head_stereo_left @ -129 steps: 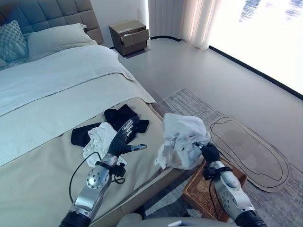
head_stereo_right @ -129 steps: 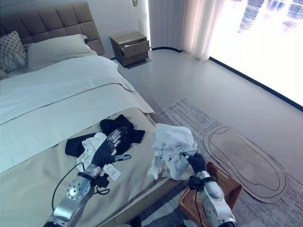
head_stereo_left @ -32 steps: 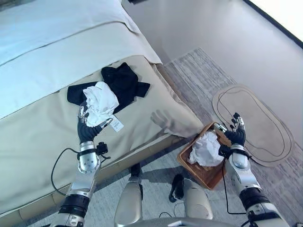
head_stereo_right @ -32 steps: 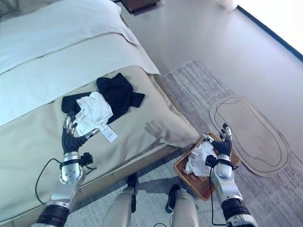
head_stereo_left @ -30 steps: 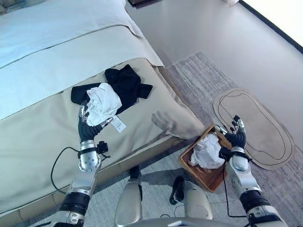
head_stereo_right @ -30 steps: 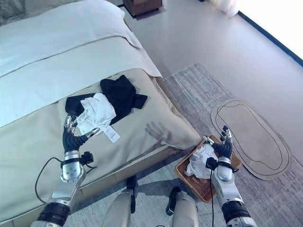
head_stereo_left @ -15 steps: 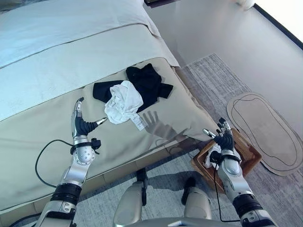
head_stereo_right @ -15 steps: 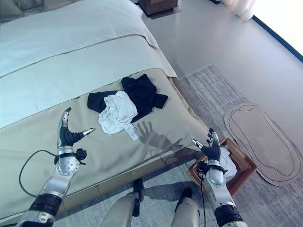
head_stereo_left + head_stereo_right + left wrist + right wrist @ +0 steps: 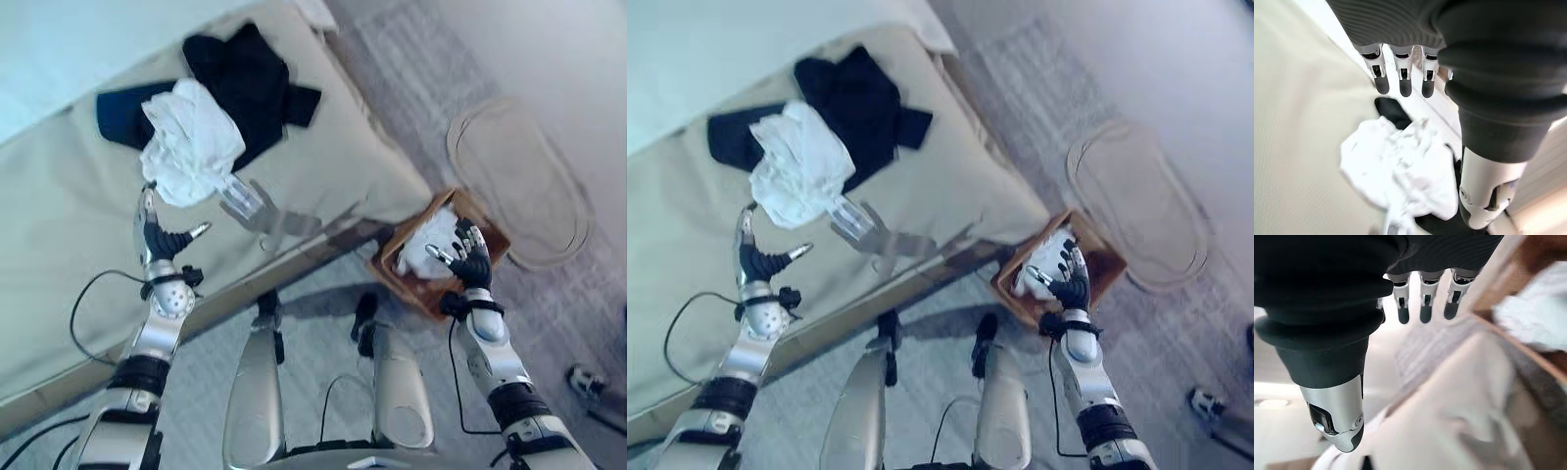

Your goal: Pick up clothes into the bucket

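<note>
White garment (image 9: 431, 250) now in basket (image 9: 482, 227) | right hand (image 9: 468, 262) emptied, fingers spread | left hand (image 9: 157, 238) fingers wide, near white clothing (image 9: 192, 143), black clothing (image 9: 245, 78): two remain on bed (image 9: 59, 264)

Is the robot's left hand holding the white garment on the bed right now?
No. The left hand is open, fingers straight, just short of the white garment, which lies on the dark clothes on the bed.

In the upper left of the frame, a crumpled garment (image 9: 192, 143) lies on the bed (image 9: 59, 245), partly over a spread-out garment (image 9: 240, 83) behind it. At right centre a basket (image 9: 404, 291) sits on the floor beside the bed's corner with a cloth (image 9: 428, 245) in it, and a mat (image 9: 519, 181) lies further right.
</note>
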Controlling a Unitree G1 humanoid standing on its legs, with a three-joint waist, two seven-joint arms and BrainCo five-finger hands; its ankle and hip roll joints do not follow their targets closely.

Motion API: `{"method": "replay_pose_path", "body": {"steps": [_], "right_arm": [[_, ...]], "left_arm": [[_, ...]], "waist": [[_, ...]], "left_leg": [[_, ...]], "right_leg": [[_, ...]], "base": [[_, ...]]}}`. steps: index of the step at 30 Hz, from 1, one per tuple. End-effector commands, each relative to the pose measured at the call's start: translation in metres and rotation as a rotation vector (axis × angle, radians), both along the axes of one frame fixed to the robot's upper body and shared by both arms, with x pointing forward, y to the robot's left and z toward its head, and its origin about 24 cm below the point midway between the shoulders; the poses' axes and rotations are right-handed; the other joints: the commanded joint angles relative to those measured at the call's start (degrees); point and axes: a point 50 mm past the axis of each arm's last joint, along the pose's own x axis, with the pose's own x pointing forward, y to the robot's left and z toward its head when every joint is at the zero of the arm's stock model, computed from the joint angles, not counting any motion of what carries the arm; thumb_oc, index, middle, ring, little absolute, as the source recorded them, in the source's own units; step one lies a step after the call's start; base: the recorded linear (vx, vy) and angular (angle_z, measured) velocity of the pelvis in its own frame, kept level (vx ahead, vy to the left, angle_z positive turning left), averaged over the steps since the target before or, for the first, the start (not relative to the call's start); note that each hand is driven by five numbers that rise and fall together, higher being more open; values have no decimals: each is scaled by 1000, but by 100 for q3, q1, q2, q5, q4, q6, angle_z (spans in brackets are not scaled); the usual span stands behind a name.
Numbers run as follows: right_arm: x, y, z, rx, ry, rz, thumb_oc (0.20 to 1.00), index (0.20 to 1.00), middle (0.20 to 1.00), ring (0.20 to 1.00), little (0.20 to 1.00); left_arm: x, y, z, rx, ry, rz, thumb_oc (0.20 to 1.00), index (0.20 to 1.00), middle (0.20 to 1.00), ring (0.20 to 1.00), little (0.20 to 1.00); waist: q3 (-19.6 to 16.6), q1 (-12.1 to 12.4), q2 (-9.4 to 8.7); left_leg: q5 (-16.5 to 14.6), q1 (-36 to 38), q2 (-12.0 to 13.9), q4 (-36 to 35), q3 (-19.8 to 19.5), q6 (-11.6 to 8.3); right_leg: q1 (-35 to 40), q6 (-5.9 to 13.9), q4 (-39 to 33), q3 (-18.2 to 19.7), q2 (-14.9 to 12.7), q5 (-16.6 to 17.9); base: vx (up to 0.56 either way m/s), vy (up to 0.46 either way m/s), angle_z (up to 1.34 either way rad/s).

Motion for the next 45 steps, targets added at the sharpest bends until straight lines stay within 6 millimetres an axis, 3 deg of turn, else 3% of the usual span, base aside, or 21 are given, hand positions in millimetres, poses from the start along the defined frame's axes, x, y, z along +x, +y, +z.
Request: {"method": "replay_pose_path", "body": {"steps": [1, 6, 17, 19, 29, 33, 34, 36, 41, 42, 43, 44, 45], "right_arm": [[3, -2, 19, -10, -102, -16, 1000, 1000, 1000, 1000, 1000], [11, 5, 35, -34, -161, 6, 1000, 1000, 1000, 1000, 1000], [9, 0, 41, -53, -195, 4, 1000, 1000, 1000, 1000, 1000], [9, 1, 42, -54, -200, 13, 1000, 1000, 1000, 1000, 1000], [7, 2, 51, -71, -237, 58, 1000, 1000, 1000, 1000, 1000], [8, 2, 54, -80, -245, 71, 1000, 1000, 1000, 1000, 1000], [9, 0, 57, -88, -247, 76, 1000, 1000, 1000, 1000, 1000], [10, -3, 59, -86, -249, 75, 1000, 1000, 1000, 1000, 1000], [8, -8, 62, -87, -266, 80, 1000, 1000, 1000, 1000, 1000], [7, -10, 62, -89, -266, 78, 1000, 1000, 1000, 1000, 1000], [7, -12, 62, -89, -264, 76, 1000, 1000, 1000, 1000, 1000], [7, -13, 61, -86, -263, 73, 1000, 1000, 1000, 1000, 1000], [7, -14, 60, -82, -260, 71, 1000, 1000, 1000, 1000, 1000]], "left_arm": [[-6, 18, 11, 39, -66, 67, 1000, 1000, 1000, 1000, 1000], [4, 39, 35, 76, -116, 189, 1000, 1000, 1000, 1000, 1000], [6, 77, 97, 286, -209, 387, 1000, 1000, 1000, 1000, 1000], [6, 86, 103, 332, -192, 431, 1000, 1000, 1000, 1000, 1000], [10, 113, 122, 484, -16, 529, 1000, 1000, 1000, 1000, 1000], [13, 116, 128, 498, 36, 517, 1000, 1000, 1000, 1000, 1000], [16, 119, 125, 510, 134, 489, 1000, 1000, 1000, 1000, 1000], [20, 115, 138, 576, 131, 449, 1000, 1000, 1000, 1000, 1000], [19, 110, 139, 692, 164, 386, 1000, 1000, 1000, 1000, 1000], [20, 108, 139, 714, 173, 367, 558, 558, 558, 558, 558], [21, 104, 140, 727, 172, 343, 344, 344, 344, 344, 344], [21, 104, 139, 733, 176, 338, 200, 200, 200, 200, 200], [22, 102, 140, 740, 171, 327, 200, 200, 200, 200, 200]], "waist": [[-198, -27, -119], [90, -140, -260], [101, -350, -399], [100, -356, -413], [98, -479, -499], [98, -514, -511], [98, -542, -503], [98, -543, -489], [97, -519, -458], [97, -516, -442], [97, -503, -418], [97, -502, -406], [97, -495, -396]], "left_leg": [[-34, -137, 227, 95, -25, -24], [-84, -529, 251, 252, 120, 35], [-570, -1598, 165, 1226, 94, 177], [-794, -1602, 181, 1343, 53, 157], [-951, -1945, 158, 1716, 80, 227], [-952, -2036, 157, 1760, 73, 239], [-957, -2075, 153, 1809, 70, 245], [-961, -2120, 152, 1826, 77, 248], [-957, -2223, 122, 1860, 70, 254], [-955, -2242, 113, 1865, 61, 254], [-949, -2255, 105, 1866, 53, 256], [-946, -2261, 107, 1864, 49, 258], [-943, -2263, 96, 1857, 45, 258]], "right_leg": [[236, 451, -985, 389, -306, 1056], [-190, 525, -1111, 414, -360, 1207], [-1114, 605, -512, 466, -498, 1126], [-1106, 679, -434, 496, -469, 985], [-1387, 706, -292, 551, -473, 1000], [-1492, 707, -241, 559, -466, 998], [-1540, 704, -207, 565, -477, 1008], [-1598, 705, -173, 573, -480, 1007], [-1680, 708, -166, 578, -490, 1009], [-1685, 707, -156, 582, -492, 1002], [-1708, 705, -137, 581, -502, 996], [-1725, 703, -124, 577, -515, 993], [-1733, 704, -115, 574, -519, 992]], "base": [[-27, 108, -50], [4, 75, -32], [23, 41, 0], [91, 32, -1], [3, 34, -5], [-3, 8, -1], [-10, 30, 1], [-14, 40, 0], [0, 0, 0], [0, 0, 0], [0, 0, 0], [0, 0, 0], [0, 0, 0]]}}
